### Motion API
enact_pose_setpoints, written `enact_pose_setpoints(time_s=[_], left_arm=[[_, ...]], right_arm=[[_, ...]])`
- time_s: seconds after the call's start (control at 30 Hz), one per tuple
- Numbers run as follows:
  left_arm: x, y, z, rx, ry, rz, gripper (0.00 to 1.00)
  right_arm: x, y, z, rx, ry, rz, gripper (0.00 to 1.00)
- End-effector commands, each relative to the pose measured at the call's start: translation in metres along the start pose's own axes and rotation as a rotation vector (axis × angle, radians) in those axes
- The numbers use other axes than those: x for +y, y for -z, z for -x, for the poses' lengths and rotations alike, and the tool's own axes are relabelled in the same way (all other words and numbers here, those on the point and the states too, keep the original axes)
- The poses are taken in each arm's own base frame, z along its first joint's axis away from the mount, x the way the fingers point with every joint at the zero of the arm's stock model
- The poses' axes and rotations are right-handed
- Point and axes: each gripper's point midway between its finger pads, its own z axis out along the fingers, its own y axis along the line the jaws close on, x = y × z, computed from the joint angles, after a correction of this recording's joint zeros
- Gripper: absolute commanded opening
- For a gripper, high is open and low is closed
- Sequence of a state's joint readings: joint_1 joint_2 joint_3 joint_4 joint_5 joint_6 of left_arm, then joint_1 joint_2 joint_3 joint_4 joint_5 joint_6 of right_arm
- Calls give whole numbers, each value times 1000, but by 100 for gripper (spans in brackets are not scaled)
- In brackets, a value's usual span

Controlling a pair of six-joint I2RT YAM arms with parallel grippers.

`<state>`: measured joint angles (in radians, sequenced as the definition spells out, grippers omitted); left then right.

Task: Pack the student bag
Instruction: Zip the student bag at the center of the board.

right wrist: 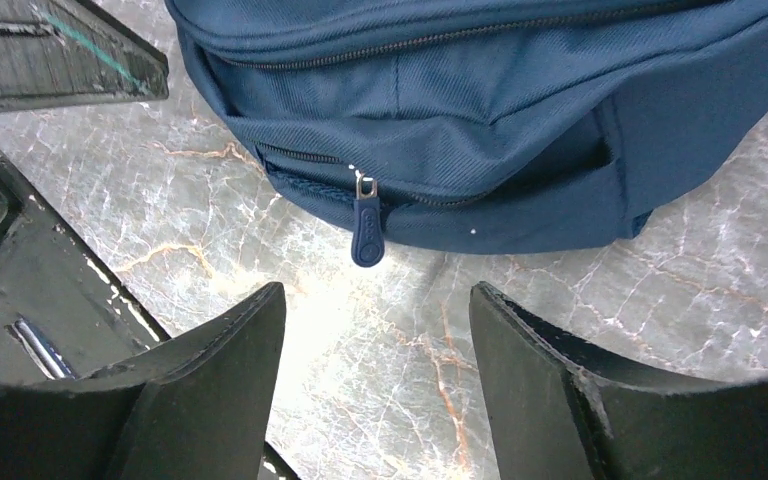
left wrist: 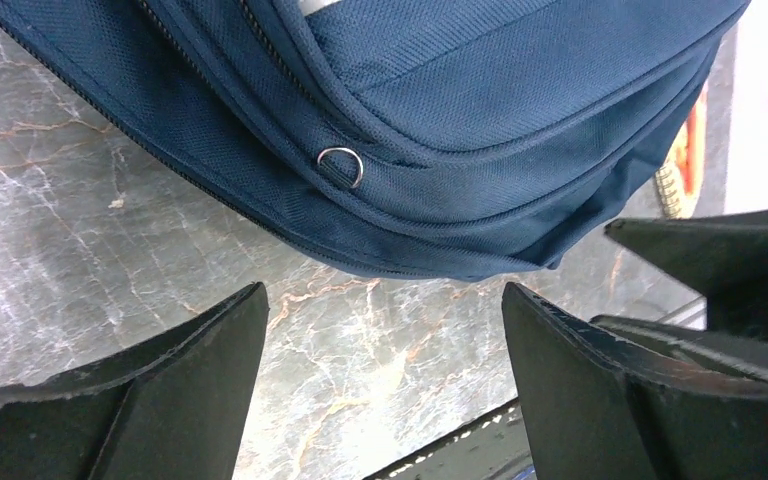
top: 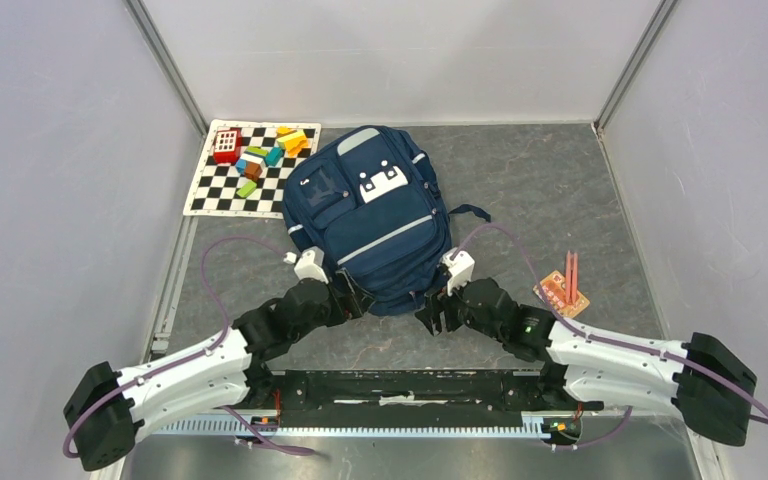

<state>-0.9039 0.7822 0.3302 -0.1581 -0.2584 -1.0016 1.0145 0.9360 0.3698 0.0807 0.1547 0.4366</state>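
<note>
The navy student bag [top: 370, 215] lies flat in the middle of the table, its near end toward the arms. My left gripper [top: 355, 298] is open and empty just short of the bag's near left corner; the bag's edge with a small metal ring [left wrist: 341, 165] fills the top of the left wrist view. My right gripper [top: 434, 312] is open and empty at the near right corner. A blue zipper pull [right wrist: 366, 228] hangs from the bag [right wrist: 480, 110] just beyond the right gripper's fingertips [right wrist: 250, 320].
A checkered mat [top: 222, 185] at the back left holds a red toy [top: 226, 145] and several coloured blocks [top: 278, 148]. A small orange card with pink sticks [top: 564, 290] lies right of the bag. Grey walls close in the table.
</note>
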Motion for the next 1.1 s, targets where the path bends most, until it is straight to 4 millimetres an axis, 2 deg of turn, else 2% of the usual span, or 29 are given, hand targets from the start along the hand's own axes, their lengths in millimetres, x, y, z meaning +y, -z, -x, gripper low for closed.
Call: enact_pose_setpoints(time_s=[0.0, 0.23, 0.33, 0.47, 0.7, 0.77, 0.87, 0.97, 1.07], left_arm=[[-8, -5, 16, -87, 148, -29, 92], [4, -15, 14, -115, 205, 10, 92], [-2, -17, 19, -139, 221, -13, 92], [0, -21, 20, -153, 221, 1, 92], [9, -28, 24, -193, 219, 38, 90], [13, -30, 25, -206, 216, 54, 85], [18, -34, 27, -226, 205, 78, 71], [22, -39, 30, -244, 170, 111, 47], [28, -41, 33, -248, 141, 147, 16]], right_arm=[[9, -5, 22, -82, -50, -33, 71], [16, -20, 24, -83, -32, -82, 66], [19, -28, 26, -79, 2, -113, 66], [22, -36, 28, -86, 29, -151, 65], [7, -42, 20, -68, 25, -269, 49], [1, -41, 19, -71, 27, -304, 42], [-9, -38, 17, -70, 43, -353, 26], [-18, -35, 16, -70, 62, -395, 3], [-28, -27, 21, -80, 93, -445, 0]])
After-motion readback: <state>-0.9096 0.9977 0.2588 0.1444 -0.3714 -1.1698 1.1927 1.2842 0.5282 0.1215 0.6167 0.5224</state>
